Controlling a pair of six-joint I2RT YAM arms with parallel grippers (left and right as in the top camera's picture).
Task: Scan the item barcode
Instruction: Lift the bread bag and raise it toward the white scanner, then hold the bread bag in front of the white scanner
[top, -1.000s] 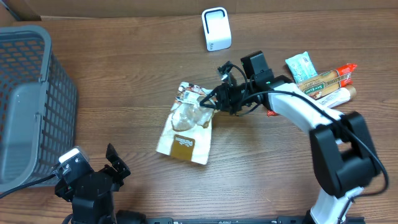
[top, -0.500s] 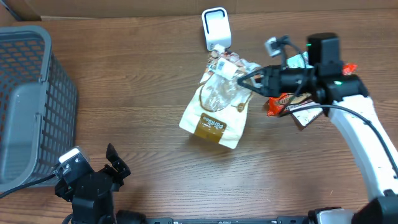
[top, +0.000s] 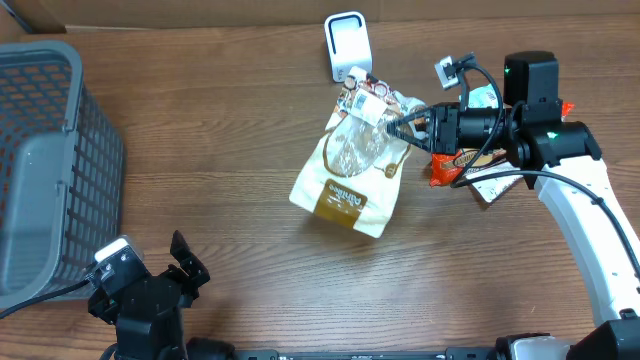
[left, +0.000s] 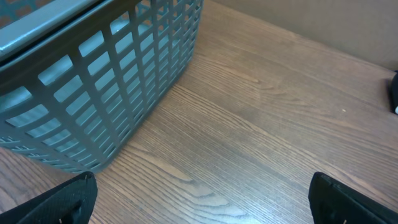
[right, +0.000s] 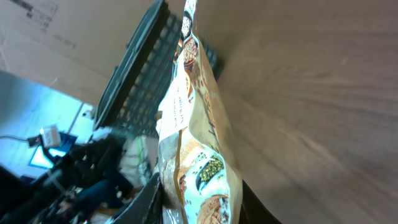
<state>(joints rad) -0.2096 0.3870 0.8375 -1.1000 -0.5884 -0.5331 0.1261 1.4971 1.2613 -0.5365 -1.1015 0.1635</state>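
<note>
**Overhead.** Right arm (top: 590, 210) rises from the lower right of the frame, with the forearm turned to point left across the upper right. Right pincer (top: 403, 128) is narrowed on the right edge of the snack pouch (top: 345, 178). The pouch sits at upper centre, its top corner just below the white scanner (top: 347, 45). Cannot tell if the pouch's lower edge touches the counter (top: 230, 120). Snack bars (top: 452, 168) lie under the right forearm. Left arm (top: 140, 305) is folded at lower left, left pincer (top: 188, 262) spread wide and holding nothing. Grey basket (top: 95, 150) is at the left edge, open top up, grey floor showing.

**Left wrist.** Fingertips (left: 59, 202) sit at the two lower corners, far apart, over bare counter. Basket wall fills the upper left.

**Right wrist.** The pouch runs top to bottom through the centre, pinched between the two fingers (right: 142, 199) at the bottom edge. Basket lattice shows behind it, upper left.
</note>
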